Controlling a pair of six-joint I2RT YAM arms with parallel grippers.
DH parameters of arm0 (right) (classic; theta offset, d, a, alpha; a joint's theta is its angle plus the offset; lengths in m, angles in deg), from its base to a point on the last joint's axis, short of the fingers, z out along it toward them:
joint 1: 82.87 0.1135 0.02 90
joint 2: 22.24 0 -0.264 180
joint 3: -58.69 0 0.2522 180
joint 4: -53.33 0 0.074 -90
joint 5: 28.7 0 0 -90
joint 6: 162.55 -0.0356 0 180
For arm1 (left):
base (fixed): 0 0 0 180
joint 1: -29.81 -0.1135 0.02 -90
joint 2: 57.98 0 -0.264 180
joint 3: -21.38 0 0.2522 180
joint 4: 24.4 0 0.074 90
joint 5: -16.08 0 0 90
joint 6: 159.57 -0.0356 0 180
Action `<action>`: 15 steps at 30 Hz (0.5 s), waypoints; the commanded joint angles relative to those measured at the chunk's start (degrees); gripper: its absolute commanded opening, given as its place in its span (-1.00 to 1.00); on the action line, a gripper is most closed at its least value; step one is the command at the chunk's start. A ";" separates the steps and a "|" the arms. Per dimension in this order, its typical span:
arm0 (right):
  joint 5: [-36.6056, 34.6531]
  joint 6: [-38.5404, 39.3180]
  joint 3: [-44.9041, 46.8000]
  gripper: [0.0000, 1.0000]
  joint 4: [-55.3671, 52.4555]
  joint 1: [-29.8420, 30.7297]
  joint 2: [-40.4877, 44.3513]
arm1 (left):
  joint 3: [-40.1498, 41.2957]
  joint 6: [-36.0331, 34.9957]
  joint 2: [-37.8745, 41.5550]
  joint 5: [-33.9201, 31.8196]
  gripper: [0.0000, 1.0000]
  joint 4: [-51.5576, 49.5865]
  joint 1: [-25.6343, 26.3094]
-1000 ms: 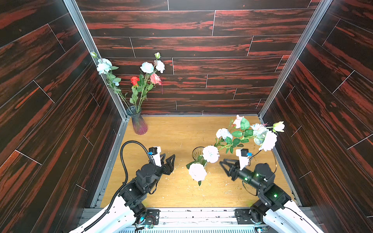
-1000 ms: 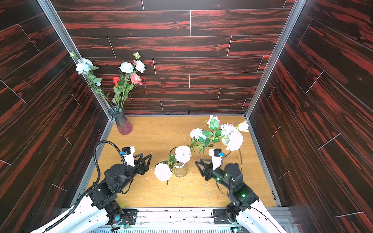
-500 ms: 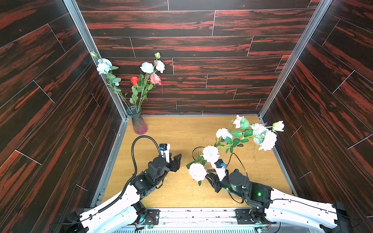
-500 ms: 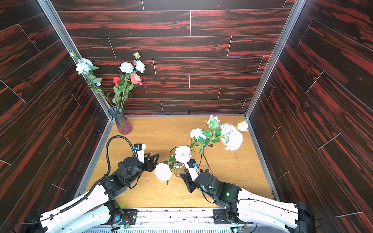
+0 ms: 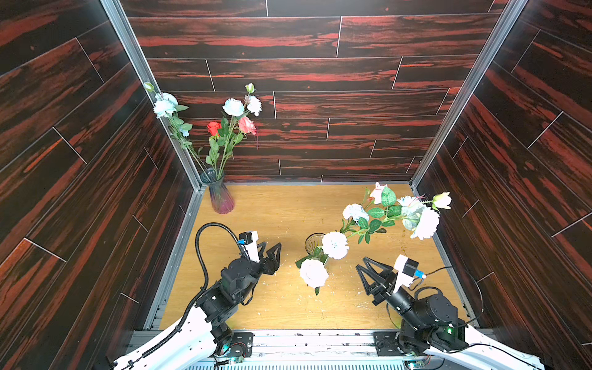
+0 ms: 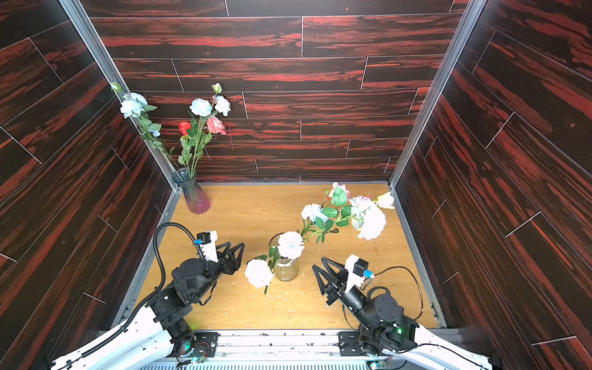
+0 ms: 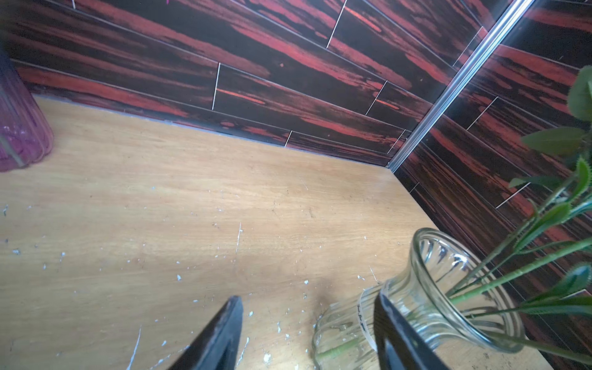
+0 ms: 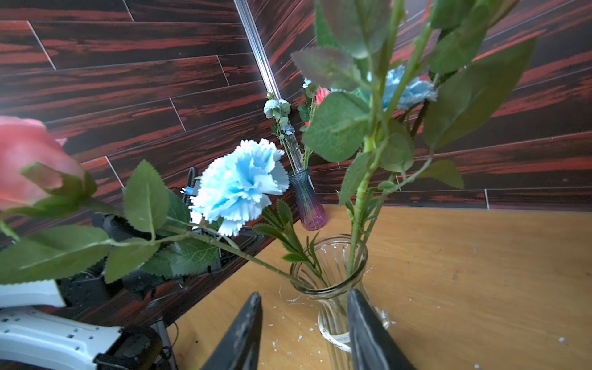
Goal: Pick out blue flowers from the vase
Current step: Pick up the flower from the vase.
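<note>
A clear glass vase stands mid-table with leaning stems. Blue flowers share it with pale pink roses. My left gripper is open, raised and just left of this vase; nothing sits between its fingers. My right gripper is open to the vase's right and holds nothing. The vase's neck shows just beyond its fingertips. More blue flowers stand in the purple vase.
The purple vase is in the back left corner with a red rose and a pink rose. Dark wood-pattern walls close in three sides of the wooden table. The clear vase's stems lean toward the right wall.
The right arm reached in close to the clear vase's base half a second ago, and has since drawn back to the right with its jaws wider. The left gripper has barely moved.
</note>
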 commanded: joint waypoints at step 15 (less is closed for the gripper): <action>11.91 -5.15 -0.76 -0.12 11.07 -15.19 -13.68 | -0.02 0.86 -1.12 -0.90 0.35 0.11 -0.60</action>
